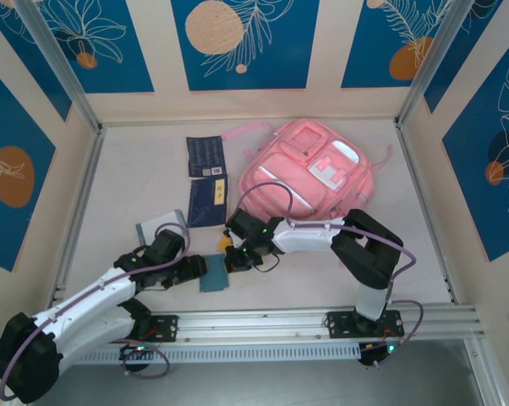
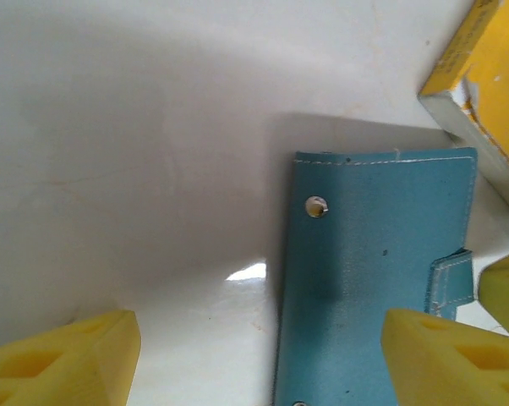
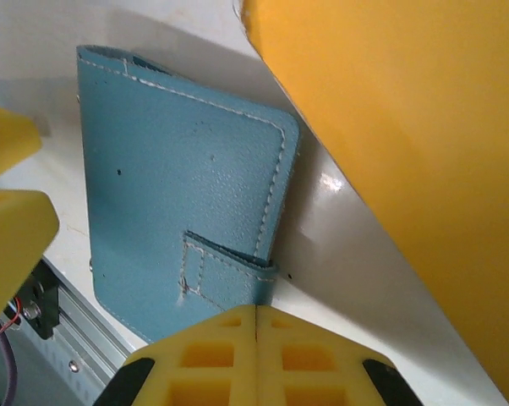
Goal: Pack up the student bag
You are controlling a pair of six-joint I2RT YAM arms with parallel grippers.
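Bag (image 1: 309,173) is lying flat at the far right-of-centre of the table (image 1: 136,186), pockets and white patch up, pink straps trailing off to the far left; the left arm is well away from it, the right one close by its near edge, both down at the near middle.

All the action is around a teal wallet (image 1: 214,272) lying flat close to the near rail (image 1: 280,321); it has white stitching, a small strap tab and a metal snap (image 2: 316,206).

Left claw (image 2: 254,359) is spread wide; one finger (image 2: 64,359) hangs over bare table left of the wallet, the other finger (image 2: 453,355) sits over the wallet by the tab; can't tell if either one actually touches anything.

Right claw (image 3: 254,338) is closed up tight, fingertips pressed together right at the edge of the tab; whether it's pinching a bit of it I can't tell.

Just beside the wallet, on its far-right side, is a yellow box (image 2: 483,76) with a scuffed edge.

Further back, two dark blue booklets (image 1: 207,157) lie one behind the other, left of the bag; a greyish flat thing (image 1: 157,228) sits by the left arm.
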